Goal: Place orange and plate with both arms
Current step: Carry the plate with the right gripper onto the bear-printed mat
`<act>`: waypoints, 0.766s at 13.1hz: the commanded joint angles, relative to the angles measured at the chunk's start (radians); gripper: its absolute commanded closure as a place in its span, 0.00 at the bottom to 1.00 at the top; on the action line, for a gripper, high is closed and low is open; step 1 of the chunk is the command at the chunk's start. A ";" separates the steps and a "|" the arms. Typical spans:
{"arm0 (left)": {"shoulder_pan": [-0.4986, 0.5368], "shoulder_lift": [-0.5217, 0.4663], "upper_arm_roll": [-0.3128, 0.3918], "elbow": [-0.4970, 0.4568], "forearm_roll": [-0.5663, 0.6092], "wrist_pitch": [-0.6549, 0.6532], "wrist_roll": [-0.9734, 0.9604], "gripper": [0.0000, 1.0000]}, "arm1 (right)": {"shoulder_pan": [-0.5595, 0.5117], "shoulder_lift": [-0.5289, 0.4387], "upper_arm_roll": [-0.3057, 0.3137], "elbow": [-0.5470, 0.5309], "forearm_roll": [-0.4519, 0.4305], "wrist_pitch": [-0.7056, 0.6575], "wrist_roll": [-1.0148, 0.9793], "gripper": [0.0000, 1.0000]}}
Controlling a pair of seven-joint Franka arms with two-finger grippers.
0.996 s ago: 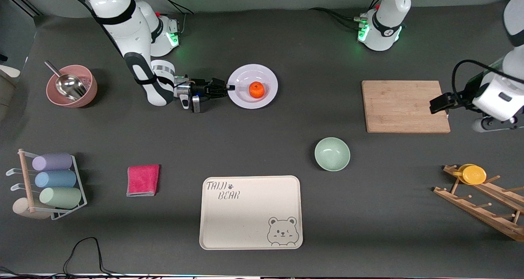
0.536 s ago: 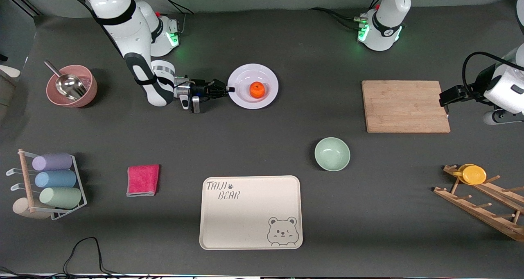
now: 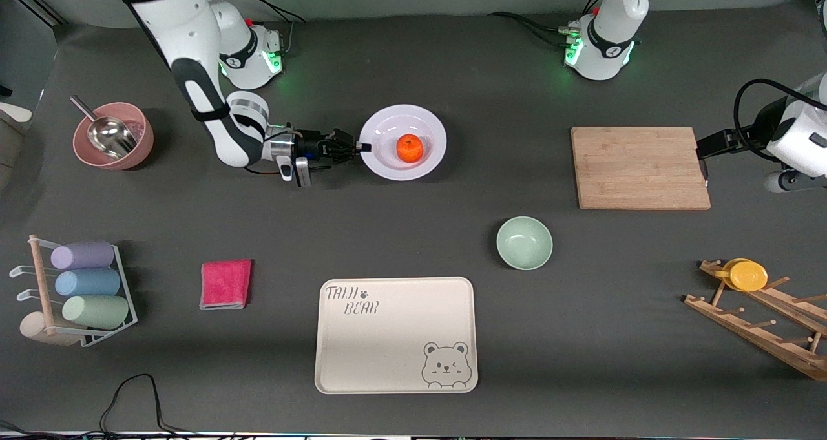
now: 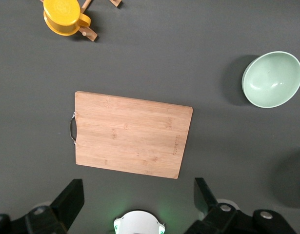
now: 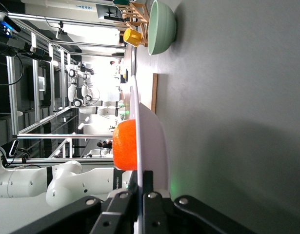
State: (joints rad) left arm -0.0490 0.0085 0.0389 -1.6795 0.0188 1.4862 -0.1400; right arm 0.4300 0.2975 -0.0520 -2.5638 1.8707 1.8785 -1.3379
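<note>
Lavender plate (image 3: 431, 159) rim in right gripper (image 3: 363, 147), orange (image 3: 409, 148) aboard

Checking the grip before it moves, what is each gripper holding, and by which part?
The right gripper pinches the plate by its rim, with the orange on it. The left gripper holds nothing, open over the cutting board.

my left hand (image 4: 135, 207): fingertips in plain sight in left wrist view | plate (image 5: 149, 141): seen edge-on in right wrist view, its centre hidden | orange (image 5: 124, 145): part hidden by the plate rim | wooden rack (image 3: 762, 317): cut by front view's edge
</note>
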 commanded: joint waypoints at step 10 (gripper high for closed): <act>-0.048 -0.048 -0.046 -0.017 -0.002 -0.041 -0.101 0.00 | -0.088 0.099 -0.002 0.461 -0.199 0.065 0.362 1.00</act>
State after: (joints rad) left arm -0.0852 -0.0079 -0.0078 -1.6793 0.0170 1.4573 -0.2130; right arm 0.3553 0.2359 -0.0535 -2.2954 1.6939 1.9623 -0.9981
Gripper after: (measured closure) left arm 0.000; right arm 0.960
